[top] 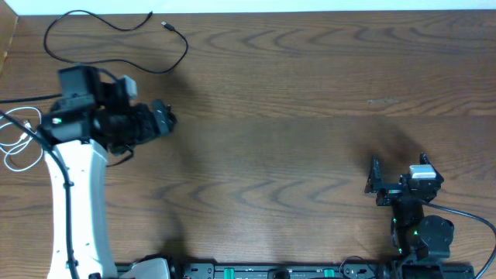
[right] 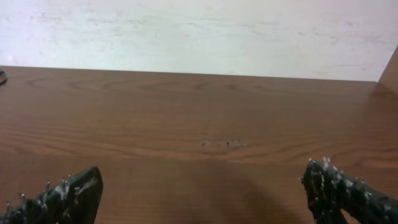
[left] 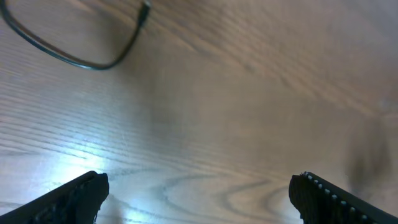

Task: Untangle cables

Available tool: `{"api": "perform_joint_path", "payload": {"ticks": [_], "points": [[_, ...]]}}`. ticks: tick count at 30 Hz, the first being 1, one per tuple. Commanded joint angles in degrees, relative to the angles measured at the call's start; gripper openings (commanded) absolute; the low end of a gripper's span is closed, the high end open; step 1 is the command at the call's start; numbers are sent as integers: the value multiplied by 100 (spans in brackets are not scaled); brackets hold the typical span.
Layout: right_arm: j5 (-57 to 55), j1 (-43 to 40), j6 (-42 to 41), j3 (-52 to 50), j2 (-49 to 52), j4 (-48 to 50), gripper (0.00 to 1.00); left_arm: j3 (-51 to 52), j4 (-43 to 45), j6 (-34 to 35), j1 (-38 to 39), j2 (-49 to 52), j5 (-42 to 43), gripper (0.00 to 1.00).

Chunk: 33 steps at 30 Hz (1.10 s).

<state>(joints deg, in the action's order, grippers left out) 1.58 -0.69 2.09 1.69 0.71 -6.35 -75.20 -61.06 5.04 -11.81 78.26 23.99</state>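
The likeliest slip from here is a pinch that misses: the thin black rubbery cord [top: 184, 53] lies flat on the dark, wavy-grained wooden table [top: 294, 116], so fingers lowered a little off line would close on bare wood or skid the cord aside. Dragging its loose loop toward the left edge could also lay it over the thin white cord [top: 23, 144] coiled there beside the white arm and tangle them anew; for now the two lie apart. I cannot pick out a third cord with confidence. The left gripper [top: 169, 118] hangs near the black loop with its ridged black fingers [left: 74, 198] spread wide and empty. The right gripper [top: 373, 178], its jaws equally wide and empty, sits well away over bare wood. The cord's small plug end [top: 168, 26] looks hard and slightly glossy.
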Motion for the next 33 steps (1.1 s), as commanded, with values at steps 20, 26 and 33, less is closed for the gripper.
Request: {"api": "perform_joint_path", "payload": {"ticks": [20,26,33], "points": [[-35,-39,-52,-42,-39,7,99,1419,656,-157,1025,-2717,-942,98],[-35,-39,-52,-42,-39,7,99,2507,2450,-640,1884,-3576,-1204,98],[-35,-39,-52,-42,-39,7,99,3257,3388,-804,2487,-4124,-2009,98]]}}
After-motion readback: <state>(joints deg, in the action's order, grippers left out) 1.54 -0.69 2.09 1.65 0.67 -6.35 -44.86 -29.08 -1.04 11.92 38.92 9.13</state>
